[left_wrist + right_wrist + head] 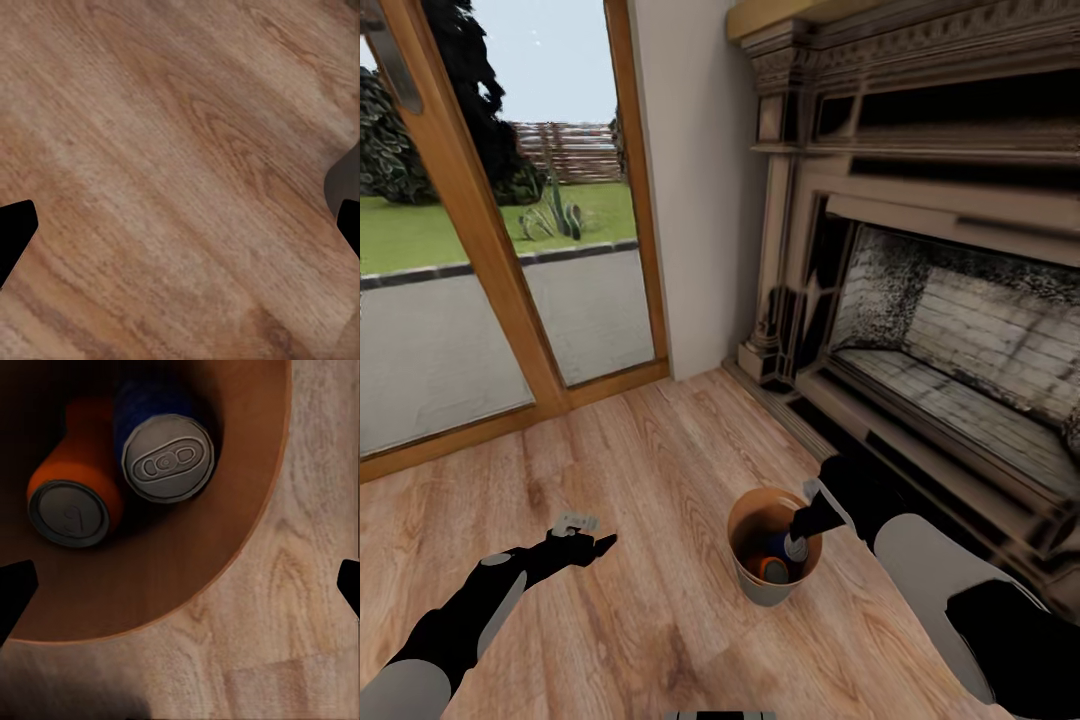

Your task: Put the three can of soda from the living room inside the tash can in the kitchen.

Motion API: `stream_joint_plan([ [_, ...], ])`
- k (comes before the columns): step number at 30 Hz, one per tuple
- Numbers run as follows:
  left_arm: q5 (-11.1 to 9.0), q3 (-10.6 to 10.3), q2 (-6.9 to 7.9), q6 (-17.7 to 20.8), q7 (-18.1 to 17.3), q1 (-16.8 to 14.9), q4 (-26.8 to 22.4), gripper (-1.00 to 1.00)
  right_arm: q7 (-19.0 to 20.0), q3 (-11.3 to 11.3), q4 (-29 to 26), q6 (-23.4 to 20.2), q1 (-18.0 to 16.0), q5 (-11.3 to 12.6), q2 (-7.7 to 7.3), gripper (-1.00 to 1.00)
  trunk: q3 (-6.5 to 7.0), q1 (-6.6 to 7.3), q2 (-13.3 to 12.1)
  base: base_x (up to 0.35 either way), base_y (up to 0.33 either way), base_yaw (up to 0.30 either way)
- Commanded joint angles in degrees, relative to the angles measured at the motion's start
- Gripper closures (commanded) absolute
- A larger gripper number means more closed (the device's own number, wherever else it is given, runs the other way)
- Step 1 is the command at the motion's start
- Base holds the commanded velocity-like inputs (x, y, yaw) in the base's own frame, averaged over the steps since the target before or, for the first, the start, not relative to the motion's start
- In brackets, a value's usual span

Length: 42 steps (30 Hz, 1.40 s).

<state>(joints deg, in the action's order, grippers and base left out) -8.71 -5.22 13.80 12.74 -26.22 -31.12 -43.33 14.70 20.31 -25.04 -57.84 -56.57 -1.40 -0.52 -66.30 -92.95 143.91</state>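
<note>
From the head camera, the trash can (772, 592) stood on the light wood plank floor (650, 480) just in front of the dark ornate fireplace (920, 300). Inside it lay an orange soda can (773, 570) and a dark blue soda can (794, 546). The right gripper (812, 515) hung over the bin's mouth, its black tip just above the blue can. The left gripper (582, 535) hovered over bare floor, well apart from the bin. A glass door with a wooden frame (490, 250) showed grass and a fence outside.

In the left wrist camera, only wood planks (172, 172) lay between the two dark fingertips (15, 232) at the edges; the jaws stood spread, released, holding nothing.

In the right wrist camera, the bin's copper-brown inside (180, 577) held the orange can (71, 506) and the blue can (166, 454) touching side by side, grey tops facing the camera. The fingertips (13, 589) sat far apart, jaws released.
</note>
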Motion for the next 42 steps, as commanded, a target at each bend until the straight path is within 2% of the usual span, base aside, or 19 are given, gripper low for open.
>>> stream_joint_plan([
  [1,0.0,0.0,0.0,0.0,0.0,0.0,0.0,-1.0,-0.2,0.0,0.0,1.1,0.4,0.0,0.02,-1.0,0.23,0.02,0.0,0.0,0.0,0.0],
  [10,0.0,0.0,0.0,0.0,0.1,0.0,0.0,-1.0,-1.0,0.0,-0.1,3.3,2.5,0.0,0.04,-1.0,2.22,0.25,-0.1,0.0,0.0,0.0],
  [12,0.0,0.1,0.0,0.0,0.1,0.0,0.0,-1.0,-1.1,0.0,-0.1,6.1,3.5,0.0,0.05,-1.0,2.67,0.31,-0.2,0.0,0.0,0.0],
  [17,0.0,0.1,0.0,0.0,0.1,0.0,0.0,-1.0,-1.1,0.1,-0.2,8.8,4.0,0.0,0.04,-1.0,3.77,0.43,-0.2,0.0,0.0,0.0],
  [25,0.1,-0.1,0.0,-0.2,1.4,0.0,0.2,-1.0,-1.6,0.0,-0.3,14.0,8.2,-0.1,0.04,-1.0,5.55,0.64,-0.3,0.0,0.0,0.0],
  [32,0.0,-0.3,0.0,-2.4,3.8,0.0,2.6,-1.0,-7.2,0.1,-0.2,18.3,10.7,0.1,0.13,-1.0,7.1,0.82,-0.4,0.0,0.0,0.0],
  [34,0.0,-0.4,0.0,-3.1,5.1,0.0,3.6,-1.0,-9.2,0.0,-0.2,20.2,12.4,0.2,0.12,-1.0,7.54,0.87,-0.5,0.0,0.0,0.0],
  [36,0.1,-0.4,0.0,-3.8,5.7,0.0,4.3,-1.0,-10.1,0.0,0.0,23.2,14.1,0.3,0.1,-1.0,7.98,0.92,-0.5,0.0,0.0,0.0],
  [42,0.0,-0.4,0.0,-7.7,6.1,0.5,8.8,-1.0,-10.6,-0.1,0.2,26.8,16.6,0.4,0.05,-1.0,9.31,1.08,-0.6,0.0,0.0,0.0],
])
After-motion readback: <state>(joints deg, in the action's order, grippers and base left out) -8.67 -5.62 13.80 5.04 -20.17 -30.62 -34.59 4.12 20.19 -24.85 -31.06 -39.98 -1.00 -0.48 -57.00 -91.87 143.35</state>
